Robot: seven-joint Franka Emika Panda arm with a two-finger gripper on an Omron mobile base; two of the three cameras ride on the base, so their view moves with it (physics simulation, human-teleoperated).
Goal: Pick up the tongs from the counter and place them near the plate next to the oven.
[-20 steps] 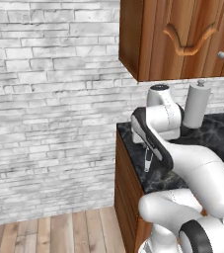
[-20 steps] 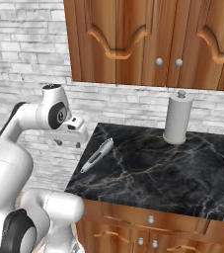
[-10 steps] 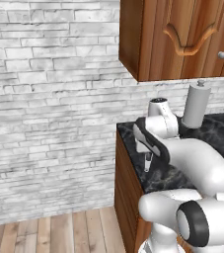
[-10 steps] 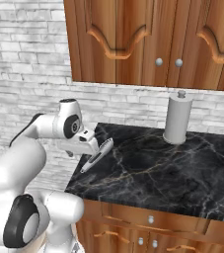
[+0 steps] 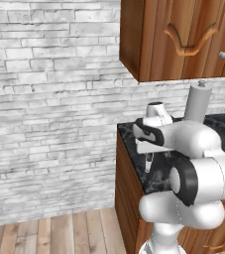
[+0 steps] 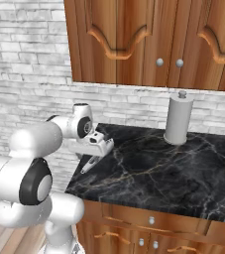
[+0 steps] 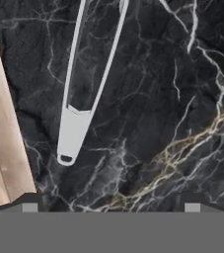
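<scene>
— What moved in the last second?
— The gripper swung from beside the counter's corner to low over the tongs there.

Matt silver metal tongs on glossy, white-veined black marble counter

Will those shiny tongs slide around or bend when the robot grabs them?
The tongs look like thin smooth metal lying flat on the glossy counter, so they may skid if nudged. Their two narrow arms would probably squeeze together, yet stay stiff lengthwise.
</scene>
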